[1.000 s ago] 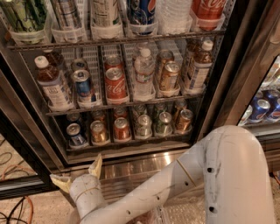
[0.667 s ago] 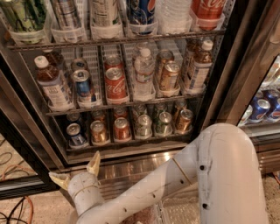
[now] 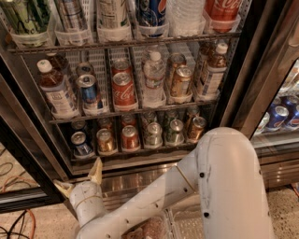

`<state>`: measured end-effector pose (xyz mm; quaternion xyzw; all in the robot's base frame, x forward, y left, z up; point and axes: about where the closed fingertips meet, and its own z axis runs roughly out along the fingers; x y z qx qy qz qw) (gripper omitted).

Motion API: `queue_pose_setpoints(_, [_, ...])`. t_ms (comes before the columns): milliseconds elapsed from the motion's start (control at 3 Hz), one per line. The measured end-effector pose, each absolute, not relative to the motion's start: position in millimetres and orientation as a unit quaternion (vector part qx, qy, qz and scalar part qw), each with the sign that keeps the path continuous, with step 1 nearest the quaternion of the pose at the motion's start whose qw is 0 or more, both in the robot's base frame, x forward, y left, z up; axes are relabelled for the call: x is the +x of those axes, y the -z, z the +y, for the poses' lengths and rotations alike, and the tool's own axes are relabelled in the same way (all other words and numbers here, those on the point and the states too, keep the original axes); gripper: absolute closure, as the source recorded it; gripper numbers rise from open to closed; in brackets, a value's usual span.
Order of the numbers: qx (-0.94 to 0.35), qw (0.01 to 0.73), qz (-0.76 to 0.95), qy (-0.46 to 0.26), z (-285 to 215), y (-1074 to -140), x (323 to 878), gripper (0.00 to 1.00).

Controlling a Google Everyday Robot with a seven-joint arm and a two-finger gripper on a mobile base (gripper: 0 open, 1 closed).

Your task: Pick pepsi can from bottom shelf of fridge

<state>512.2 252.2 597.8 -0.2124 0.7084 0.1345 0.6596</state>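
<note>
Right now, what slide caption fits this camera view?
Open tool hovers before the fridge, below the bottom shelf whose leftmost lane holds the pepsi can.

Drinks on the two upper wire racks, a neighbouring cooler, and cables on the floor.

On the middle wire rack (image 3: 140,111), from left edge to right edge, stand a brown-drink plastic bottle with a white cap (image 3: 56,91), a tall blue can with a pale label (image 3: 88,91), a red Coca-Cola can (image 3: 122,88), a clear water bottle (image 3: 153,81), a tall gold can (image 3: 181,79) and a second white-capped brown bottle (image 3: 212,74). On the top wire rack (image 3: 121,43), a green-patterned can (image 3: 18,16) stands at the left end and a red Coca-Cola can (image 3: 224,11) at the right end. Blue cans (image 3: 279,116) show behind glass at far right. An orange cable (image 3: 23,218) lies on the speckled floor, left of the pale gripper (image 3: 80,179) low at lower left.
</note>
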Motion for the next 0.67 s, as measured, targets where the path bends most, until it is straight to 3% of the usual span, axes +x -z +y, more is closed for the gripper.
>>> queue_pose_setpoints(667, [-0.208, 0.675, 0.699, -0.11, 246.6, -600.5, 525.2, 0.16])
